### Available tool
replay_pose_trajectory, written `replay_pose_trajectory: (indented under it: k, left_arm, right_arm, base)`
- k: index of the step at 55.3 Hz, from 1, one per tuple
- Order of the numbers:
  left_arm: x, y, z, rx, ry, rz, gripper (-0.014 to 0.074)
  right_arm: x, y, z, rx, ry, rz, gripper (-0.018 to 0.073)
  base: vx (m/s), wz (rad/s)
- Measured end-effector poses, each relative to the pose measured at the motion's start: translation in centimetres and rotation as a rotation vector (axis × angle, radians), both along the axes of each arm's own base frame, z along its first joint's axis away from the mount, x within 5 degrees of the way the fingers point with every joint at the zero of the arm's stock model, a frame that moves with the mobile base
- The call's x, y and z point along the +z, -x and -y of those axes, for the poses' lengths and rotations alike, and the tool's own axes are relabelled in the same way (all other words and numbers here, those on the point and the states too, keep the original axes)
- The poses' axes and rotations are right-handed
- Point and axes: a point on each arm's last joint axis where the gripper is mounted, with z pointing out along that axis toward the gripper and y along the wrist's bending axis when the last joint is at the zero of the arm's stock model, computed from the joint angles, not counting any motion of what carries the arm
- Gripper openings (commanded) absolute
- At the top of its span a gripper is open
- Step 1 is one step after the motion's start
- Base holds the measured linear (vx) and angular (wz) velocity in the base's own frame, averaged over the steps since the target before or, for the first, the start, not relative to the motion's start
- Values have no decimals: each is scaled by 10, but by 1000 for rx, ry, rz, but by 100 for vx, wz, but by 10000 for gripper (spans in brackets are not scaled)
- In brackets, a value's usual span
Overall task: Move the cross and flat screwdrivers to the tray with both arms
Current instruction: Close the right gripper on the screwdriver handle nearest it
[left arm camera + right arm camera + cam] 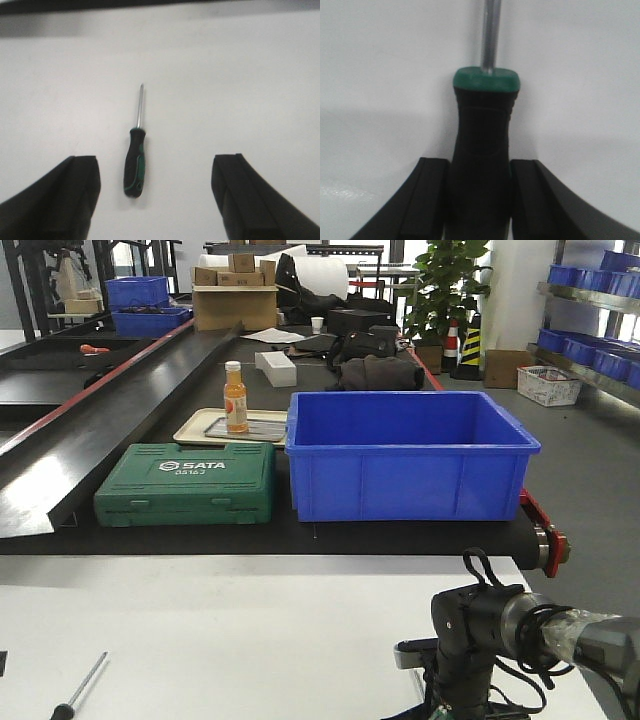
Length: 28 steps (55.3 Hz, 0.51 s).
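Observation:
One screwdriver (135, 162) with a black and green handle lies on the white table, its shaft pointing away. My left gripper (155, 160) is open above it, and the handle sits beyond the fingertips, nearer the left finger (75, 195). The front view shows this screwdriver (80, 687) at the bottom left. My right gripper (479, 164) is shut on the black handle of the second screwdriver (485, 115), whose green collar and steel shaft point away over the table. The right arm (480, 640) shows at the bottom right of the front view. The grey tray is out of view.
Beyond the white table (250, 630) a black conveyor carries a green SATA case (190, 483), a deep blue bin (408, 453) and a beige tray (200, 430) with an orange bottle (235, 397). Boxes and more blue bins stand further back.

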Motion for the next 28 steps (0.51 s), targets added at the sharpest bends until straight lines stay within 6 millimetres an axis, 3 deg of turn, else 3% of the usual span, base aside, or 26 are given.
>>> replay_pose_trajectory:
  k: [15, 28]
  left_arm:
    - [-30, -68, -26, 26, -73, -260, 576]
    - [-76, -127, -31, -17, -78, -467, 576]
  right_arm:
    - [0, -1, 0, 50, -6, 15, -8]
    - [0, -2, -1, 71, -8, 21, -8]
  base:
    - [0, 0]
    - [0, 0]
